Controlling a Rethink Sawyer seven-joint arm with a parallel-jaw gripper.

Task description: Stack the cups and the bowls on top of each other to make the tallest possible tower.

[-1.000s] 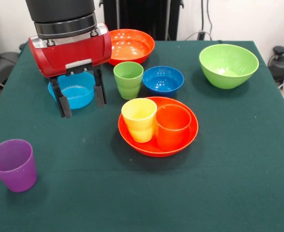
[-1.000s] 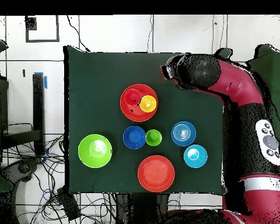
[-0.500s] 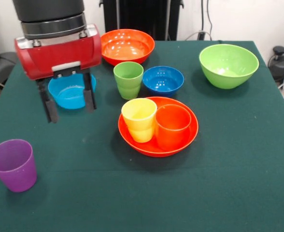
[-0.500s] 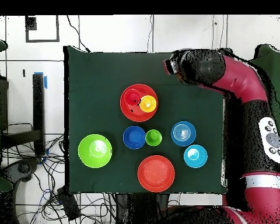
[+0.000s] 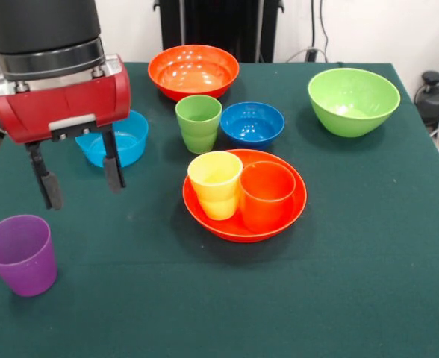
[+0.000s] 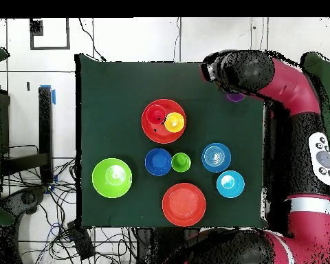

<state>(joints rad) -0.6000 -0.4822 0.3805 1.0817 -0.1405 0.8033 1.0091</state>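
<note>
Standing at the table's left edge, the small purple plastic cup (image 5: pixel 19 253) sits below the spread-fingered, empty gripper (image 5: pixel 79 179). Rightward, a light blue plastic bowl (image 5: pixel 122 139), then yellow plastic cup (image 5: pixel 215 183) and orange plastic cup (image 5: pixel 266 195) inside an orange glossy bowl (image 5: pixel 294 205).

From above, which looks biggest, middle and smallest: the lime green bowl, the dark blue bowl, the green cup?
Overhead view, largest to smallest:
1. lime green bowl
2. dark blue bowl
3. green cup
The gaps look clear, none alike.
</note>
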